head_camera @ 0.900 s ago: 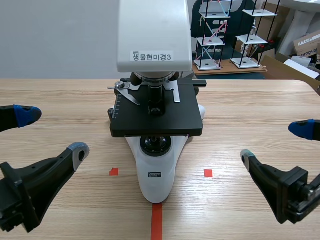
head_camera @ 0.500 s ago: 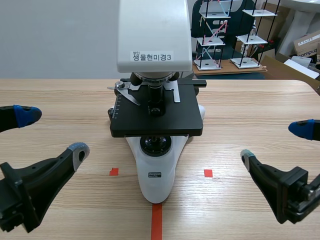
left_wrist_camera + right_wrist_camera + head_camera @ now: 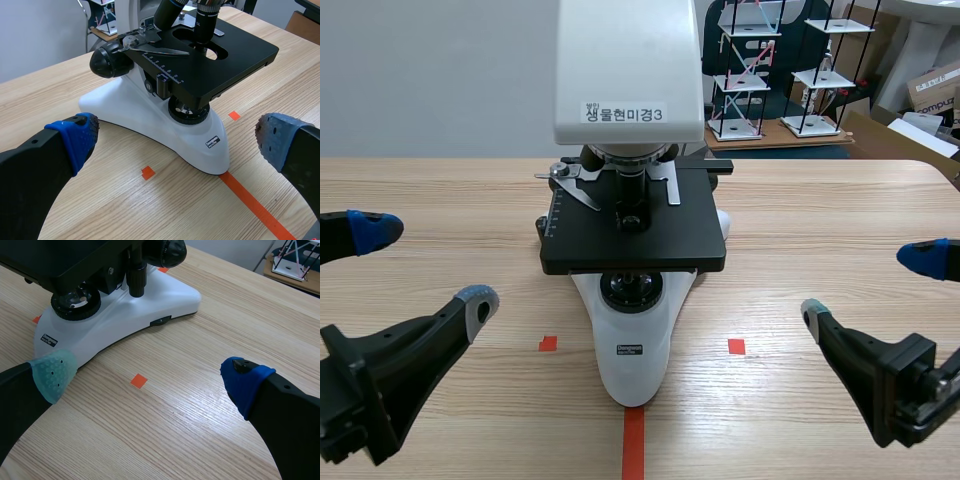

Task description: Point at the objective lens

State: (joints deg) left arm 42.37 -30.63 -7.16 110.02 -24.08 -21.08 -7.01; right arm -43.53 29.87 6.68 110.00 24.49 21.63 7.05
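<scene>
Stock as I read it from my station:

1. Microscope [image 3: 632,340]: white base and white head, standing upright at the middle of the table [image 3: 840,210]. The head carries a printed label facing me.
2. Objective lens [image 3: 630,188]: a black barrel under the head, pointing down at the opening in the black stage [image 3: 670,240]. It sits at the scene's middle, farther off than both grippers and between them left to right. From the left wrist I count a second, tilted barrel [image 3: 167,12] just beside it.
3. Round light port [image 3: 632,290]: set in the base, under the near edge of the stage.
4. Black focus knob [image 3: 107,60]: on the microscope's left flank.
5. Left gripper [image 3: 425,265]: low at the near left, fingers spread wide, nothing between them, well apart from the microscope.
6. Right gripper [image 3: 865,287]: low at the near right, fingers likewise spread wide around nothing, well apart from the microscope.
7. Table marks: an orange-red tape square [image 3: 548,343] left of the base, another [image 3: 736,346] right of it, and a tape line [image 3: 633,445] running from the base's near tip toward me.
8. Beyond the table's far edge: wire shelf models [image 3: 745,70] and a cardboard box [image 3: 935,90] at the far right.
</scene>
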